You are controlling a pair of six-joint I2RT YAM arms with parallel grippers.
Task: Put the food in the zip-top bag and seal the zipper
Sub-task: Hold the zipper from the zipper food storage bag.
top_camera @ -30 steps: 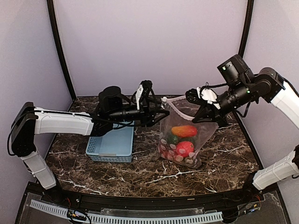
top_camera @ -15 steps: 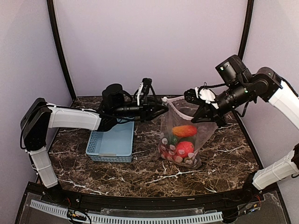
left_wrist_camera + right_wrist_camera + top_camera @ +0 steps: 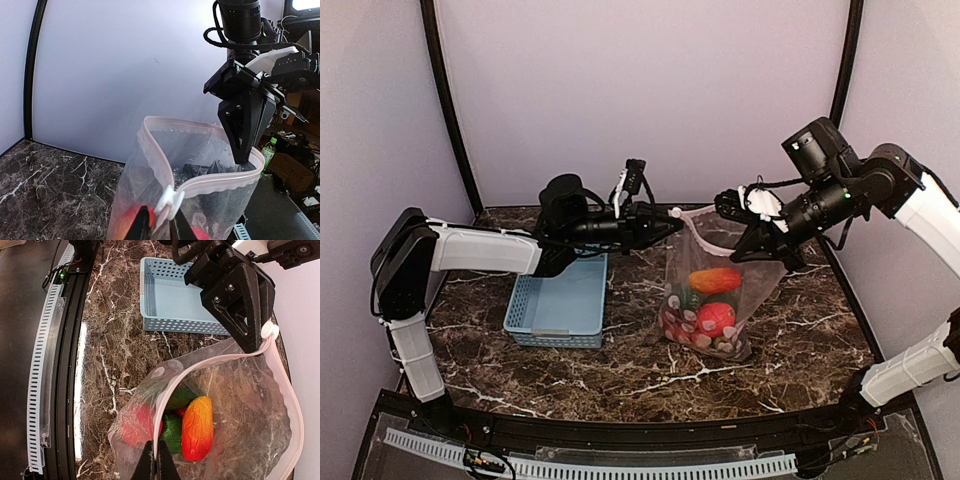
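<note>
The bag [image 3: 705, 250] stands on the table [image 3: 620, 370] just right of the basket [image 3: 558, 300], its mouth up and gaping. The right gripper [image 3: 154, 466] pinches the rim on the side away from the basket. The left gripper [image 3: 161, 227] is closing on the zipper [image 3: 215, 182] by the white slider [image 3: 169, 200], on the basket side. Inside are a pepper [image 3: 715, 280], a red fruit [image 3: 716, 318] and green pieces [image 3: 172, 432]. The lower food [image 3: 695, 335] blurs behind crinkles.

Clear zip-top bag [image 3: 762, 282] upright, zipper [image 3: 215, 184] open; food [image 3: 715, 318] inside.
</note>
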